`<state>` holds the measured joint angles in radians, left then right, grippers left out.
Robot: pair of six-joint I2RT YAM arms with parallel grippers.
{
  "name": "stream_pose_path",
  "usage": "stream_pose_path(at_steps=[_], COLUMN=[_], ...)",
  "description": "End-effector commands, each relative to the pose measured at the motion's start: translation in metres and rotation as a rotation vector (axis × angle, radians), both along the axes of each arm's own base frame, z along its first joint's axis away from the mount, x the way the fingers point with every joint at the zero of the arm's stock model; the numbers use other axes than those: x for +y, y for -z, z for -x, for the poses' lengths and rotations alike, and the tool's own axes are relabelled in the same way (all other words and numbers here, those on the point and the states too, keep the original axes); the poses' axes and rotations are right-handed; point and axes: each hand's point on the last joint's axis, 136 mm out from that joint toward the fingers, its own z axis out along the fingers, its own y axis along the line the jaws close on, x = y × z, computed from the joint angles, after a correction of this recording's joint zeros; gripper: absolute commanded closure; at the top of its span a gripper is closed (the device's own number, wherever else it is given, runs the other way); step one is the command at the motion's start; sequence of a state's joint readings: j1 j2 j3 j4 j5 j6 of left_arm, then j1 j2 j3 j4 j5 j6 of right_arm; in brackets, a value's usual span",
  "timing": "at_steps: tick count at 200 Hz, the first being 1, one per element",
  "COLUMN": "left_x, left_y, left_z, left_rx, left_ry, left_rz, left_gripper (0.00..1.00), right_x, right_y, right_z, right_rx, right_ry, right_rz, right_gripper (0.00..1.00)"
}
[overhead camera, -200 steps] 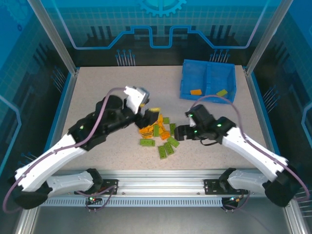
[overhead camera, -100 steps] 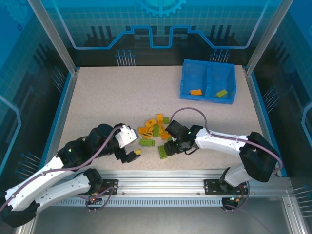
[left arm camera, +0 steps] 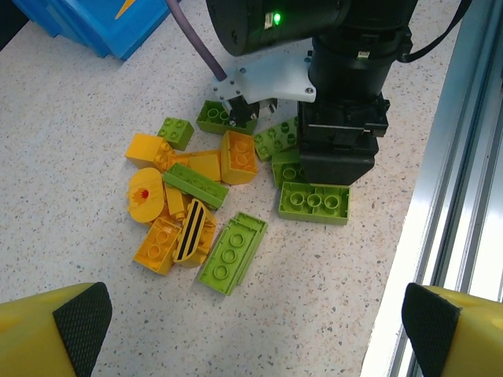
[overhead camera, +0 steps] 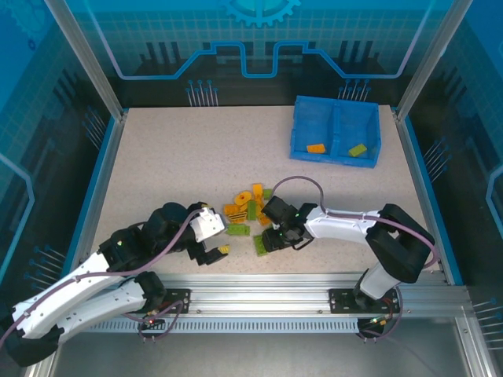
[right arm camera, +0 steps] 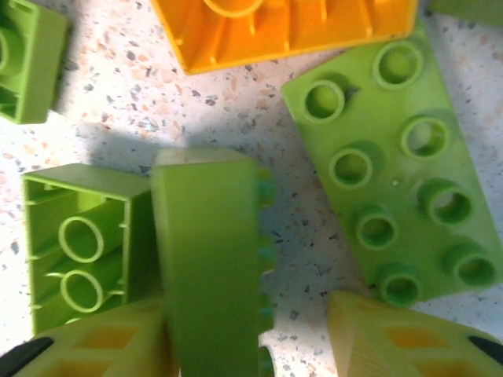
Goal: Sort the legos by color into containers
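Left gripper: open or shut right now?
Open. In the left wrist view the left gripper has its fingertips at opposite picture edges, with only bare table between them.

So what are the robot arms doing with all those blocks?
They're sorting the legos by color. The right gripper is down in the pile, its jaws around a green brick standing on edge, with a gap on one side. The left gripper is open beside the pile, holding nothing. The blue bin holds one orange piece and one green piece.
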<state>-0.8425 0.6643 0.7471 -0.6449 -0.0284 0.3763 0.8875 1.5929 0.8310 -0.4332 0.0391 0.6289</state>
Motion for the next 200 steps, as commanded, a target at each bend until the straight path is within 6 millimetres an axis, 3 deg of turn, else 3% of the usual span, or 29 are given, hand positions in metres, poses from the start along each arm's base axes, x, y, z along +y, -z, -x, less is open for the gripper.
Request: stream_pose_path(at_steps=[1, 31, 56, 90, 116, 147, 150, 177, 200], left_x=[-0.003, -0.003, -0.004, -0.01, -0.015, -0.023, -0.024, -0.037, -0.044], left_y=[-0.002, 0.0, 0.001, -0.005, -0.02, -0.059, -0.063, -0.101, -0.118], left_z=[0.0, -0.001, 0.0, 0.006, 0.007, -0.004, -0.006, -0.022, -0.026], left_rx=[-0.021, -0.018, -0.011, 0.003, -0.005, -0.066, -0.076, -0.115, -0.085], left_ry=[0.014, 0.009, 0.016, 0.047, 0.059, 0.028, 0.02, -0.041, -0.065], left_rz=[0.02, 0.02, 0.024, 0.058, 0.105, 0.227, 0.243, 0.419, 0.536], left_gripper=[0.01, 0.01, 0.01, 0.01, 0.01, 0.01, 0.01, 0.01, 0.01], right_x=[-0.001, 0.0, 0.0, -0.006, -0.022, -0.064, -0.065, -0.125, -0.176], right_y=[0.013, 0.014, 0.003, -0.034, -0.076, -0.122, -0.134, -0.164, -0.186], right_z=[0.008, 0.008, 0.007, 0.0, -0.015, -0.054, -0.063, -0.117, -0.164], right_rx=[0.039, 0.043, 0.021, -0.071, -0.184, -0.326, -0.355, -0.422, -0.469], right_ry=[0.003, 0.006, 0.006, 0.032, 0.094, 0.242, 0.258, 0.438, 0.572], right_rz=[0.02, 0.021, -0.002, -0.043, -0.073, -0.104, -0.122, -0.142, -0.153], right_gripper=[0.53, 0.67, 0.75, 0.79, 0.8, 0.79, 0.79, 0.8, 0.8])
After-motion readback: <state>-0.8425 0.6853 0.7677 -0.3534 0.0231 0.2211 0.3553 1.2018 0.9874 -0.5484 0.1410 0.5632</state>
